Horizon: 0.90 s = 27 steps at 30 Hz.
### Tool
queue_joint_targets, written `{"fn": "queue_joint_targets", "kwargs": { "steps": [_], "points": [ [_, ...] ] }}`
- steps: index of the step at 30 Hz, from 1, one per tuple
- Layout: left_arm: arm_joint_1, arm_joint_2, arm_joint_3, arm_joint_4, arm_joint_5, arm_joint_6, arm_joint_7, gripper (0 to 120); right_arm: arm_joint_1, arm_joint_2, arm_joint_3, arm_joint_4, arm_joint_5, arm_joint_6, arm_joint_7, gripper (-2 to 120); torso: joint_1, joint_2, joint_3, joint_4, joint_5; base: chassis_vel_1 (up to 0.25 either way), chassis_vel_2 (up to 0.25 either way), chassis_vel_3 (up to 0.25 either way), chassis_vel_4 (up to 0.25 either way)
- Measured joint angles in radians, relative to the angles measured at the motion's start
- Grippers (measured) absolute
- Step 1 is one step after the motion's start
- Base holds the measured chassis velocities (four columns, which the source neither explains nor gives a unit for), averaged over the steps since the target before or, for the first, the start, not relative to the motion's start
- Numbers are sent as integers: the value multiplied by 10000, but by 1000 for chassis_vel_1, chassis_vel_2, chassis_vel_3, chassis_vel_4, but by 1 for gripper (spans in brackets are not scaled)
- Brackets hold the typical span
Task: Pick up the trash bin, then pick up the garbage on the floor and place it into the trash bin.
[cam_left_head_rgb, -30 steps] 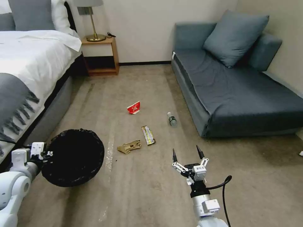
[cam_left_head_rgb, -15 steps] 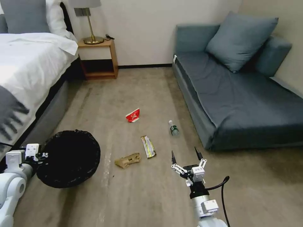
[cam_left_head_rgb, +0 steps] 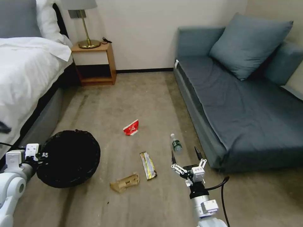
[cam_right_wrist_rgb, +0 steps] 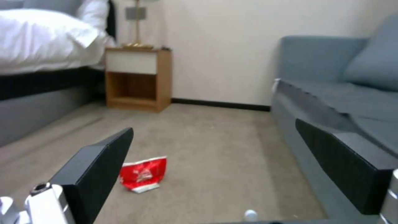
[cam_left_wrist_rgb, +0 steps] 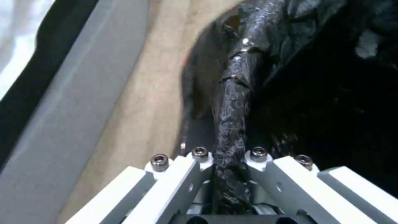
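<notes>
At the far left of the scene, the left gripper is clamped tight on the rim of the trash bin, pinching the black liner between its closed fingers; the left wrist view shows the plastic squeezed into a narrow ridge running straight out from the jaws. Holding it by the rim keeps the mouth facing up and open toward the litter, which seems the point of carrying it this way. The bin sits low at the near left, beside the bed, and whether it rests on the floor or hangs just clear cannot be told. Its inside looks dark and empty, as far as the liner lets one see.

To its right, the garbage lies spread on the carpet, all of it outside the bin. The tan cardboard piece is nearest, the yellow-silver snack wrapper just right of it, the red-and-white carton farther off, and the small clear bottle farther right, near the sofa front.

The right gripper hangs above the floor at the near right with its dark fingers spread wide and nothing between them. The bottle lies just beyond its tips, so it looks the handiest first pick.
</notes>
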<state>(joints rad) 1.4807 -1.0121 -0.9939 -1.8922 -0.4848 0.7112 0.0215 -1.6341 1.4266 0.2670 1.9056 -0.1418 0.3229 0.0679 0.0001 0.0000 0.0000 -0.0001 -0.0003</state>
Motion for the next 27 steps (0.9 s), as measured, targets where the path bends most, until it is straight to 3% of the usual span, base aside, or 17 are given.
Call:
{"fn": "queue_joint_targets", "kwargs": {
  "steps": [7, 10, 15, 16, 21, 27],
  "points": [
    [327, -149, -64, -54, 216, -44, 98, 3, 290, -1239, -1212, -270, 156, -965, -454, 100, 0, -1, 2, -4, 3, -110, 120, 105, -110],
    [701, -323, -183, -276, 318, -61, 121, 3, 1245, -2384, -2350, -622, 704, -1842, -870, 100, -1, 0, -1, 2, 4, 16, -15, -15, 22],
    [1128, -593, -414, -634, 512, -71, 131, 3, 3064, -3404, -4141, -1466, 1758, -2993, -1368, 100, -1, 0, -1, 2, 5, 31, -32, -25, 47],
    [1128, -593, -414, -634, 512, -71, 131, 3, 3064, -3404, -4141, -1466, 1758, -2993, -1368, 100, -1, 0, -1, 2, 5, 0, 0, 0, 0],
    [1477, -914, -532, -966, 716, -75, 152, 3, 6018, -3435, -6616, -3263, 3113, -3593, -1856, 100, -1, 0, 0, 3, 1, 0, 0, 0, 0],
    [1473, -907, -585, -1029, 850, -75, 198, 3, 7630, -2884, -8719, -4616, 3849, -3738, -2126, 100, 0, -1, 1, 2, 3, 0, 0, 0, 0]
  ]
}}
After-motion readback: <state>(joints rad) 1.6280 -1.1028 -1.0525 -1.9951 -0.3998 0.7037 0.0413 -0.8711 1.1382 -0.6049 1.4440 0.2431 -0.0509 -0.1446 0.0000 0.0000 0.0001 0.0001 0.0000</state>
